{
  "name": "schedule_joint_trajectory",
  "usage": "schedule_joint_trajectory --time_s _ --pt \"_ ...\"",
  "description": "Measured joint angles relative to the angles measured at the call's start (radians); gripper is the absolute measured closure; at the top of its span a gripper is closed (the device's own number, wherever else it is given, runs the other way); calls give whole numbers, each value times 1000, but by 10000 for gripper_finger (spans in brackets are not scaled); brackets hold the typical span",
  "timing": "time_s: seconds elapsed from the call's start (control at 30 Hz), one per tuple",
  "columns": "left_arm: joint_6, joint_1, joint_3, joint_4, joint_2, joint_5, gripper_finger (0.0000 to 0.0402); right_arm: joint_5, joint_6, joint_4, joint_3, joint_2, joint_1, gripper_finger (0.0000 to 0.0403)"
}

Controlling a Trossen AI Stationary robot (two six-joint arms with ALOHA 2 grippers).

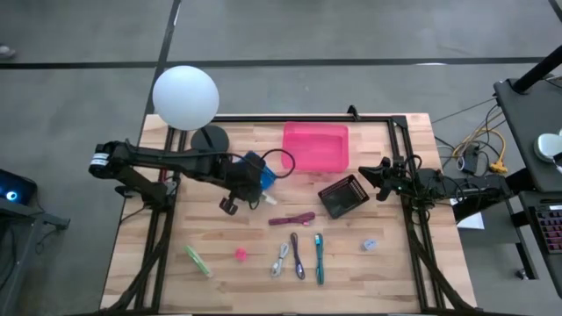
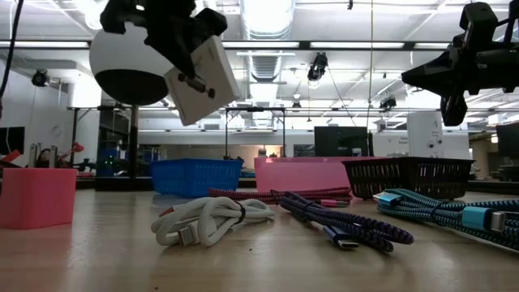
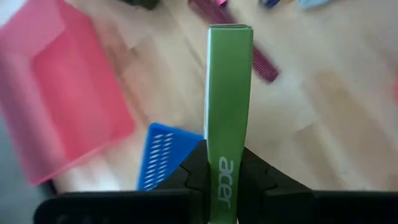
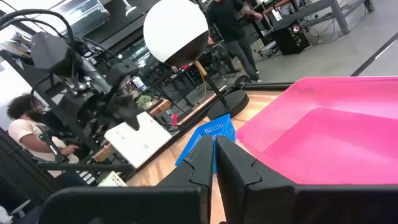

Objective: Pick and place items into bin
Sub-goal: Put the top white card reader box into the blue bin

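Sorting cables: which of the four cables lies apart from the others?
The maroon cable; it lies crosswise above the white, purple and teal ones, which lie side by side.

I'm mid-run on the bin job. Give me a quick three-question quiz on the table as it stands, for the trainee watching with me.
1. True or false: the right hand is holding a cable.
2. What is the left hand gripping? A) a pink ball B) a flat box with a green edge C) a teal cable
3. Which cable lies nearest the black basket?

Key
1. False: it is shut on nothing, raised beside the black basket.
2. B: the box is held in the air, above the table.
3. The maroon cable.
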Motion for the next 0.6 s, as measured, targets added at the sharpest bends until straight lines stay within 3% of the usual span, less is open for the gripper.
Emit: schedule_joint_trajectory --time_s 0.27,0.43,0.6 --pt "71 62 -5 26 39 -45 380 0 0 0 0 1 0 394" --pt "149 90 -5 24 96 -133 380 1 0 0 0 7 0 394" --pt "236 123 -6 19 141 -139 380 0 0 0 0 16 0 394"
